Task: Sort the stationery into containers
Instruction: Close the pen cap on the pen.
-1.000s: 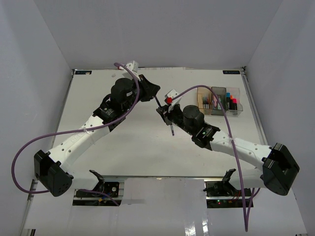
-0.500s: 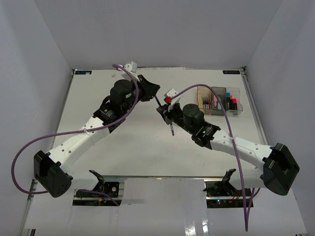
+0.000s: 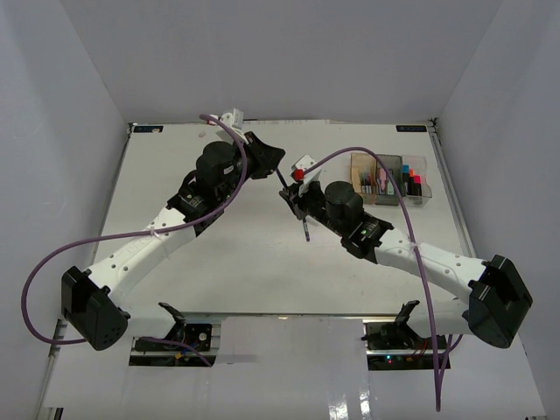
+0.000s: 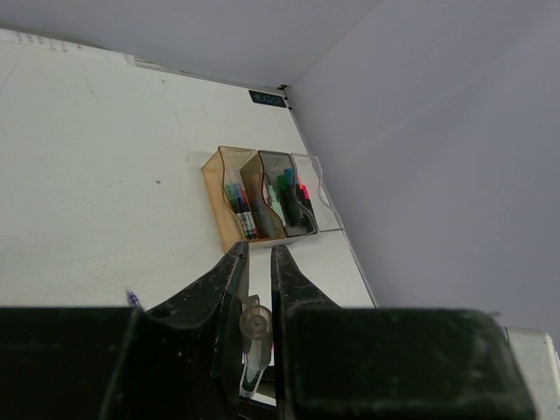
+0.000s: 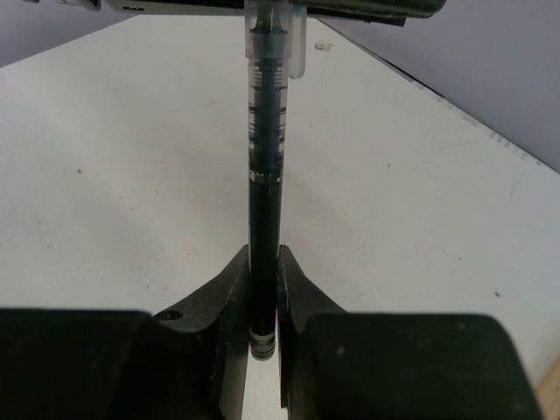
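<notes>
The right gripper (image 5: 262, 261) is closed on a thin dark pen (image 5: 264, 175). Its two fingers clamp the lower barrel, and the barrel end shows just below the fingertips. In the right wrist view the pen runs straight up from the jaws to a clear cap. The top of the cap is cut off behind a black part at the frame edge.

The left gripper (image 4: 258, 254) is closed to a narrow slot, with the clear cap end of the same pen (image 4: 253, 322) seated between its fingers. The rest of the barrel is hidden below the gripper body in that view.

From above, the pen (image 3: 304, 226) is held over the middle of the table (image 3: 245, 262), between the two arms. Only its middle length shows clearly.

At the far right stand three adjoining bins:
- amber bin (image 4: 219, 179): holds dark pens
- grey bin (image 4: 265, 163): contents hard to make out through the tint
- clear bin (image 4: 325, 203): shows bright caps

No item count can be read.
</notes>
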Robot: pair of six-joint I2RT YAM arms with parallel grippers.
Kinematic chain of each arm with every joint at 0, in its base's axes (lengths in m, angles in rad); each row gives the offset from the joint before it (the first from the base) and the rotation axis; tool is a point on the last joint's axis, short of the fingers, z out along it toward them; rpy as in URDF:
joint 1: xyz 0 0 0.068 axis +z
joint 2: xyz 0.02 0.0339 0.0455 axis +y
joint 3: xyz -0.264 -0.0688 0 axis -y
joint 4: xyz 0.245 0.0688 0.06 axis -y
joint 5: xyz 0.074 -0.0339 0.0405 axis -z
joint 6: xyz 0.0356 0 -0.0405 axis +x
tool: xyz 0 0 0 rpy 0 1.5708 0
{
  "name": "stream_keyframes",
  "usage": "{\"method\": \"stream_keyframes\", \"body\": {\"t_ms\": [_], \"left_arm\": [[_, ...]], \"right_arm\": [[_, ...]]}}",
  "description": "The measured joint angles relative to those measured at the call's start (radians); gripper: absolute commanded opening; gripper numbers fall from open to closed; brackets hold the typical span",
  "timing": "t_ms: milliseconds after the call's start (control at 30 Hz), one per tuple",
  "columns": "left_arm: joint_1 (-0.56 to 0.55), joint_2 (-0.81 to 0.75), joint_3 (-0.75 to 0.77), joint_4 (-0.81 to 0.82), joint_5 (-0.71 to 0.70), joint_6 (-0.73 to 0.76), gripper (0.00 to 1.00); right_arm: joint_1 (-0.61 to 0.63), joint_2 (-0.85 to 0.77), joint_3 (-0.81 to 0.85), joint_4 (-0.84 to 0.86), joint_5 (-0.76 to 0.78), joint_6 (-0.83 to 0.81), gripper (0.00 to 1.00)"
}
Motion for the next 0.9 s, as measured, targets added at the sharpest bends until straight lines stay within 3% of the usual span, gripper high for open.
{"method": "stream_keyframes", "body": {"t_ms": [900], "left_arm": [[0.000,0.020,-0.001,0.007,-0.034,0.004,0.00]], "right_arm": [[-0.006,0.003,0.036,-0.073,-0.001,-0.011,0.08]]}}
